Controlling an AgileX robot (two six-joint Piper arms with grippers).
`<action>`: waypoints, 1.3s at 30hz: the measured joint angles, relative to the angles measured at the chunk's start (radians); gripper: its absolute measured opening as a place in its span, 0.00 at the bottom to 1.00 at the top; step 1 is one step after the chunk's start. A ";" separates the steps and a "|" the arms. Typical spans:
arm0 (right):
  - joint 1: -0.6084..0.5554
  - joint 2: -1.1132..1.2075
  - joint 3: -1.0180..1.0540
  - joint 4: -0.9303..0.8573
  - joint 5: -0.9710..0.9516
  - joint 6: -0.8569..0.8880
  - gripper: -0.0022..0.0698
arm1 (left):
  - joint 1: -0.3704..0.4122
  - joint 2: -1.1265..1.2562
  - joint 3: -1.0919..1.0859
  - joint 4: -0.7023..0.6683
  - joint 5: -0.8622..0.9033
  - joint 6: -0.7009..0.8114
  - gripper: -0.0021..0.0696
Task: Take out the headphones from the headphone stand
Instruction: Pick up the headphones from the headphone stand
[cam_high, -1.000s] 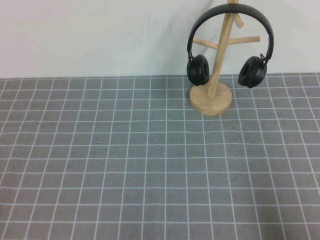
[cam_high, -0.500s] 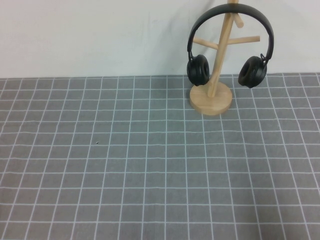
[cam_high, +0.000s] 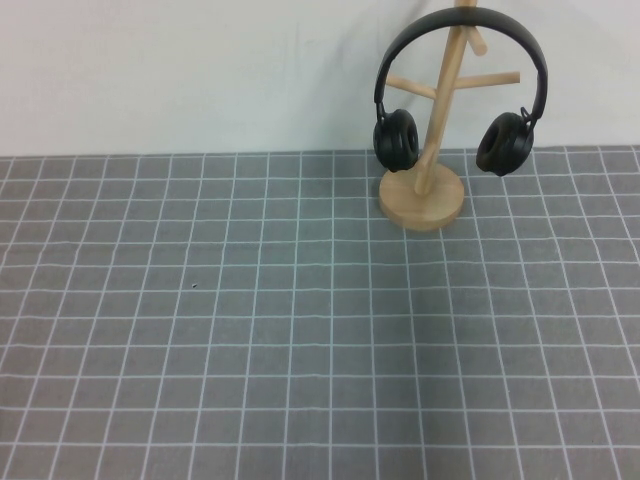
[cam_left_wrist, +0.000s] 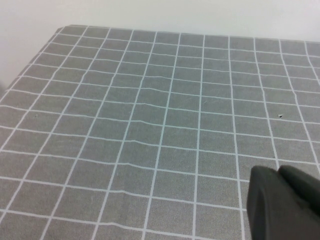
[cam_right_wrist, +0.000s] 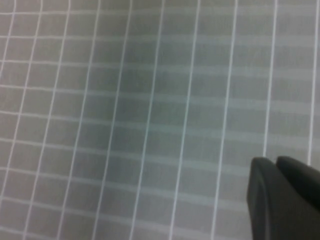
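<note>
The black headphones (cam_high: 396, 139) hang by their headband on the light wooden stand (cam_high: 423, 203) at the far right of the table, one ear cup on each side of the pole. Neither arm shows in the high view. My left gripper (cam_left_wrist: 277, 171) shows only in the left wrist view, with its two dark fingers pressed together over bare grid cloth. My right gripper (cam_right_wrist: 275, 161) shows only in the right wrist view, fingers also together over grid cloth. Neither holds anything, and the headphones and stand are out of both wrist views.
A grey cloth with a white grid (cam_high: 250, 330) covers the table up to a white wall behind. The cloth's far left corner (cam_left_wrist: 62, 29) shows in the left wrist view. A tiny dark speck (cam_high: 194, 285) lies on the cloth.
</note>
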 joint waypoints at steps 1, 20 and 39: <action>0.015 0.049 -0.051 -0.015 0.000 -0.008 0.02 | 0.000 0.000 0.000 0.000 0.000 0.000 0.02; 0.335 0.492 -0.667 -0.659 -0.084 -0.003 0.44 | 0.000 0.000 0.000 0.000 0.000 0.000 0.02; 0.337 0.743 -0.669 -1.097 -0.493 0.060 0.74 | 0.000 0.000 0.000 0.000 0.000 0.000 0.02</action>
